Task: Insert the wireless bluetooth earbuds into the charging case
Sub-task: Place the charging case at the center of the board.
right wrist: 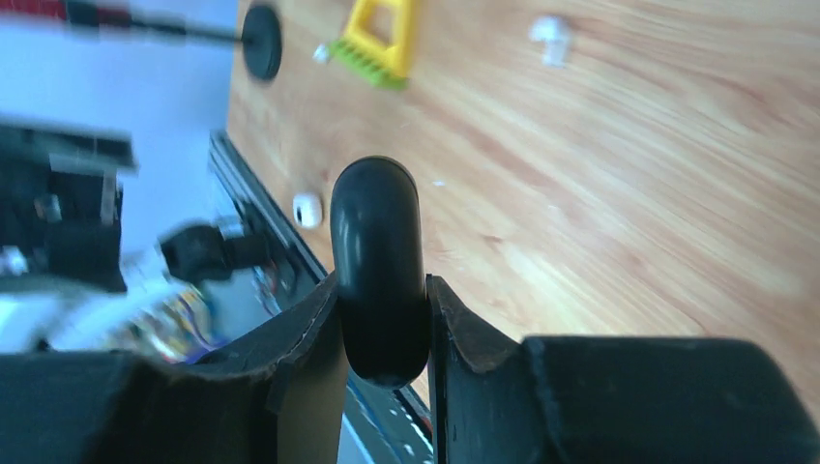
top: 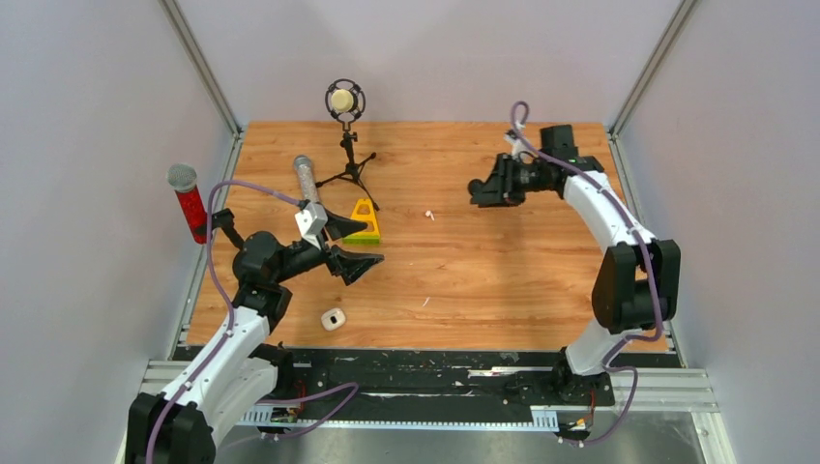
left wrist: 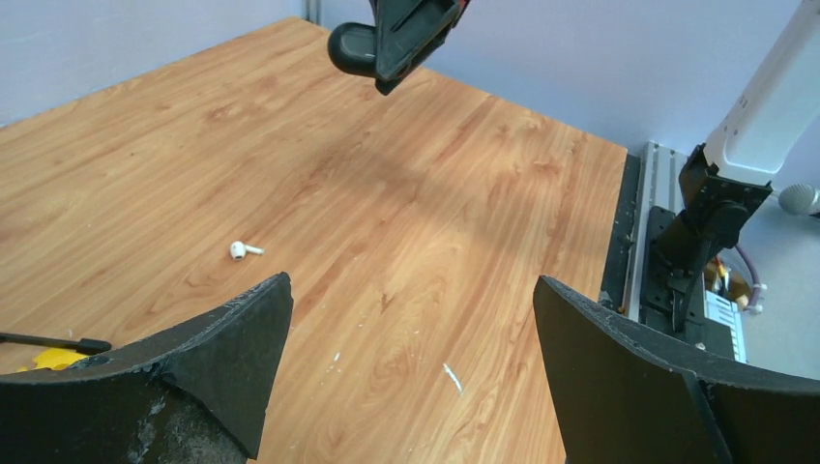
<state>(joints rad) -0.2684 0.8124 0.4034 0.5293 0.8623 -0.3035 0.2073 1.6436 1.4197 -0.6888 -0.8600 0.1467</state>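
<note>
Both arm bases sit at the bottom edge of the top view. Just above the left base you have the charging case [top: 334,319]: a glossy white rounded square with a dark spot on its upper face. It lies flat on the wood-grain table [top: 522,280], lower left of centre. It is near square, so there is no long axis to note, and its lid state is unreadable. One wireless bluetooth earbud [top: 428,215] lies mid-frame, a white speck well apart from the case and too small to read its heading. Your left gripper [top: 372,245] hangs above the case in the frame, fingers spread wide and nothing between them, beside a yellow block [top: 365,224]. Your right gripper [top: 476,190], right of centre, is closed on something dark.

Left wrist view: two rough, matte black fingers [left wrist: 232,358] fill the lower corners, wide apart. The earbud [left wrist: 242,250] lies left of centre. It is smooth white plastic, rounded head to the left and stem to the right, long axis nearly level across the frame. At the top edge the right gripper [left wrist: 401,53] carries a black oval object [left wrist: 350,48], rounded and glossy.

Right wrist view: the fingers [right wrist: 300,338] pinch the black oval object [right wrist: 375,222] on edge, its long axis running up the frame. The case [right wrist: 307,209] shows blurred at left of centre, the earbud [right wrist: 551,37] at upper right, and the yellow block [right wrist: 379,43] at top centre.
</note>
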